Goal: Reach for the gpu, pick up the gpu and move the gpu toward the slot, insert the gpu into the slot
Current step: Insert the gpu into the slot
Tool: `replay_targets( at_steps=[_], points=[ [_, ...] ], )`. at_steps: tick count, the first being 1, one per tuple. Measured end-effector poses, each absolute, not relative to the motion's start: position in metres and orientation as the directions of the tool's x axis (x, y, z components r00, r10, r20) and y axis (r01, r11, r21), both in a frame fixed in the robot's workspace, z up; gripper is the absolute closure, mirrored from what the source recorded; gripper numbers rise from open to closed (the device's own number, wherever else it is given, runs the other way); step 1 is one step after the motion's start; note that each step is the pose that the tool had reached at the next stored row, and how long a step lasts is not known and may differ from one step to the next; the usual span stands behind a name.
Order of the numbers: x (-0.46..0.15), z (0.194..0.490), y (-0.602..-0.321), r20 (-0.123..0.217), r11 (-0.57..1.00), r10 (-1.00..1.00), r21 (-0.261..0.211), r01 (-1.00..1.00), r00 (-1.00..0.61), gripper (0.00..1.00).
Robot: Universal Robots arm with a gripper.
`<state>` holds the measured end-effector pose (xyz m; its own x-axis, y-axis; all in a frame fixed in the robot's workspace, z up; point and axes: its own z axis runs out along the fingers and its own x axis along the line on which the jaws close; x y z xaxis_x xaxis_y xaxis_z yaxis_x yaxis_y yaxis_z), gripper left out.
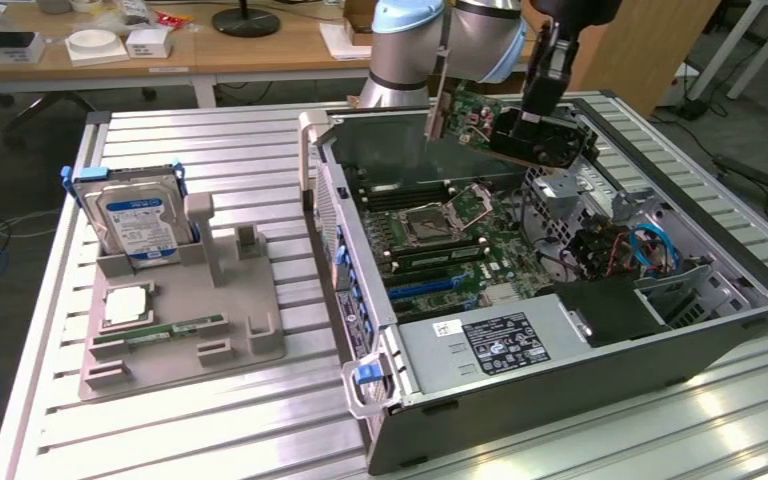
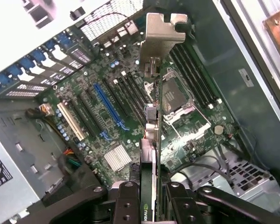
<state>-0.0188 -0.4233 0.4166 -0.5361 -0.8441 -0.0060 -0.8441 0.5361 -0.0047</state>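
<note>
1. Closest to the wrist camera were the black fingers (image 2: 127, 205) of the gripper (image 2: 149, 200). They were squeezed tight on the gpu (image 2: 151, 135), one on each side.
2. From outside, the gpu (image 1: 471, 120) hung in the air over the open computer case (image 1: 704, 330). It was above the case edge nearest the robot arm's base and touched nothing below.
3. It was gripped near the middle, away from its silver bracket (image 2: 159, 32), probably so the bracket end stayed free of the fingers.
4. The card was tipped a little, not level. It was likely held high to clear the case walls.
5. Under it lay the green motherboard (image 2: 98, 135) with a long blue slot (image 2: 107, 105). I could not tell which slot the card was meant for.
6. The wrist camera saw the card edge-on, so its fan side was hidden and the gripper's body was cut off.
7. On the metal table (image 1: 157, 430), well apart from the case, a grey tray (image 1: 211, 350) held a hard drive (image 1: 137, 220) standing up and a memory stick (image 1: 177, 328) lying flat.
</note>
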Motion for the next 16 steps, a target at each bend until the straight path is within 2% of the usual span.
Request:
replay_targets(
  at_steps=[16],
  points=[
    [-0.0188,0.4160,-0.4233,-0.006,0.366,-0.931,-0.005,-0.931,-0.366,0.74]
  ],
)
